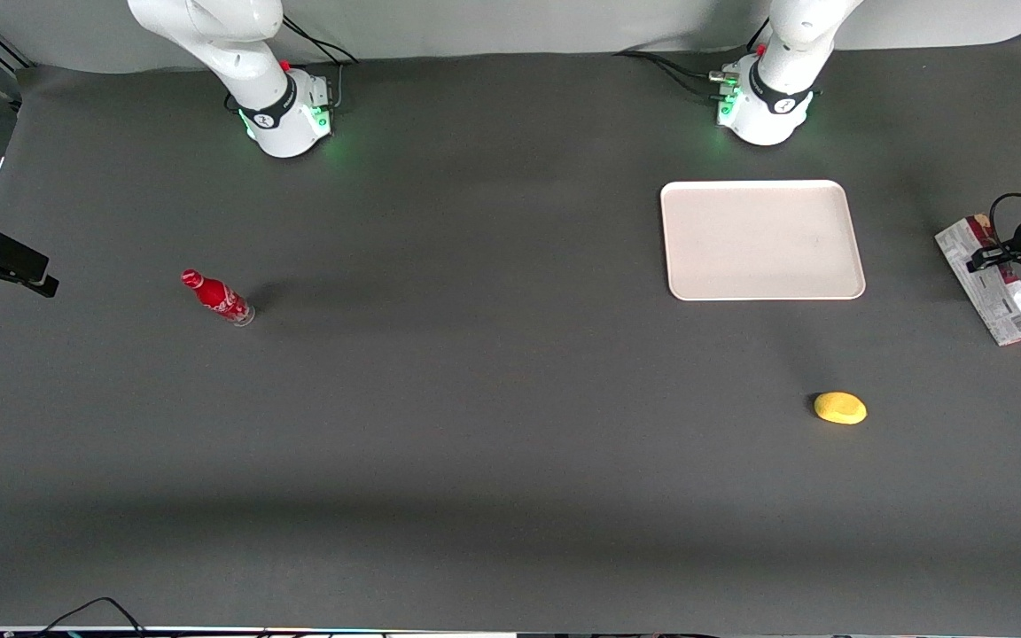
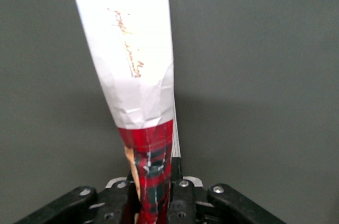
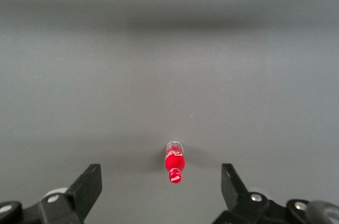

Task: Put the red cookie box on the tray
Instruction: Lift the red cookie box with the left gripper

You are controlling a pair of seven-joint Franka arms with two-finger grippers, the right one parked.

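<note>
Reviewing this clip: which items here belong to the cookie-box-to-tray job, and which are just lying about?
Belongs to the job:
- red cookie box, toward the working arm's end of the table, off the tray
- tray, nothing on it
- gripper, jaws shut on one end of the box

Just lying about:
- red soda bottle, toward the parked arm's end
- yellow lemon-like object, nearer the front camera than the tray

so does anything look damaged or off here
Yes: the cookie box looks crushed. In the left wrist view the gripper is shut on its red end, and the carton is pinched narrow there, with creases in the pale face above. It sits at the working arm's end of the table, not on the tray. Nothing else stands out.
</note>
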